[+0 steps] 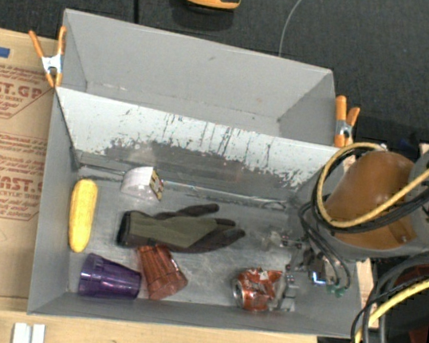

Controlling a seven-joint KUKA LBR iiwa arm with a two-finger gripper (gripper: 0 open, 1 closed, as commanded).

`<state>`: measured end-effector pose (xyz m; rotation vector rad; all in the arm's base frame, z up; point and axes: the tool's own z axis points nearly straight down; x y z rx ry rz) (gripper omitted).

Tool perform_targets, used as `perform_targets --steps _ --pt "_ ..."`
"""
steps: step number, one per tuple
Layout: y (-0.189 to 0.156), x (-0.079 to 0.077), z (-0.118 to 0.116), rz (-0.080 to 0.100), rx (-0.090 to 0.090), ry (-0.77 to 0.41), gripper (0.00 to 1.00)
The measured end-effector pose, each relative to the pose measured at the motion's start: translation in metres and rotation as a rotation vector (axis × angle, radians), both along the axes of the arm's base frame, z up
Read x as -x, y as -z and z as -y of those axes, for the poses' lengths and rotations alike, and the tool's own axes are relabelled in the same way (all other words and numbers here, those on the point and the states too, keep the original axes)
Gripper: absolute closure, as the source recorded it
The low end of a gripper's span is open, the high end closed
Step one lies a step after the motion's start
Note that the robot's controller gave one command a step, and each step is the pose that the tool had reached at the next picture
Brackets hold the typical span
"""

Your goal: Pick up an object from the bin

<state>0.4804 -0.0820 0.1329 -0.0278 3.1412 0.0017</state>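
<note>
holding a few loose things on its floor, the grey bin (pixel 197 75) is entered from the right by the arm (pixel 368 195), whose gripper (pixel 291 288) sits low in the near right corner. a dark olive glove (pixel 176 233) lies flat in the middle. a yellow corn cob (pixel 82 214) lies along the left wall, with a purple cup (pixel 109 277) on its side and a crumpled orange-brown pack (pixel 160 271) near the front. a crushed red can (pixel 256 289) lies just beside the gripper and looks like the target. whether the gripper is open or closed cannot be told, so this reads as approach or closing. next comes a firm pinch across the can, then a straight lift.
</note>
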Motion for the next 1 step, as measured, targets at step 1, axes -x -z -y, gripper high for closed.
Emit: perform_targets --steps 1 --pt "0.0649 -0.0032 0.0052 0.006 0.000 0.047 0.00"
